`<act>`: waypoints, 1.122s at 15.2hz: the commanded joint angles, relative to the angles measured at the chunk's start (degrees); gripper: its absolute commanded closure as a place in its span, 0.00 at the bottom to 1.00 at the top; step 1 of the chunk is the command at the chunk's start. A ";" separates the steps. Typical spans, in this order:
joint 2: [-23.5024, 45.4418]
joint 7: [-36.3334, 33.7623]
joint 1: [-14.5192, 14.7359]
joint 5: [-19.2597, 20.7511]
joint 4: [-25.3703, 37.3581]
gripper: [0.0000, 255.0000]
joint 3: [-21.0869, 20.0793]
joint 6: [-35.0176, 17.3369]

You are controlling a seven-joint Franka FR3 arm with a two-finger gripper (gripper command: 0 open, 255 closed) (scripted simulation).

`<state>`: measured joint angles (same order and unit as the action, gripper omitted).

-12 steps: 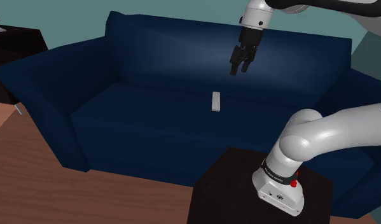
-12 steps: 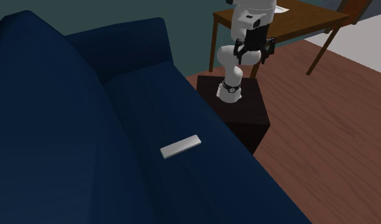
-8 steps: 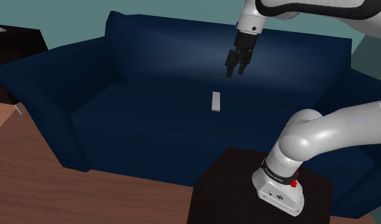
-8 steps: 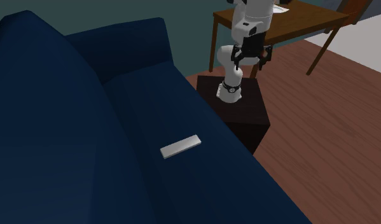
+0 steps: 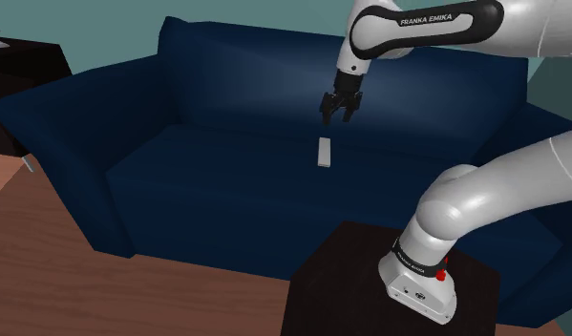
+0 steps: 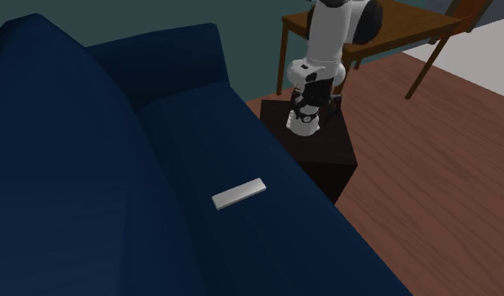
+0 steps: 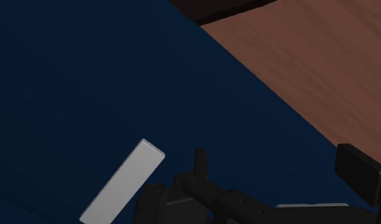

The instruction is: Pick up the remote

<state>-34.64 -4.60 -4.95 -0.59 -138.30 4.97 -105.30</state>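
Standing apart and holding nothing, the fingers (image 5: 347, 112) hover above the remote (image 5: 325, 152).

- Dark blue sofa (image 5: 226, 181) beneath the gripper (image 5: 335, 117).
- Teal wall (image 5: 102, 29) behind sofa.
- Reddish-brown wood floor (image 6: 443, 185) past sofa's front edge.
- Brown wooden table (image 6: 418, 29), well away from gripper.

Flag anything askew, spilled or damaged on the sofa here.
Nothing stands out: the pale grey remote lies flat and whole on the dark blue sofa seat, with the gripper hanging clear of it.
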 commanded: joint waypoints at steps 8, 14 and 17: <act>14.78 -4.80 -4.06 2.20 0.29 0.00 2.19 -15.87; 25.96 -7.93 -6.43 2.97 3.56 0.00 4.07 -24.58; 31.64 -9.35 -7.53 2.99 5.93 0.00 5.13 -28.27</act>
<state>-5.27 -13.47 -12.12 2.47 -133.54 9.72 -132.27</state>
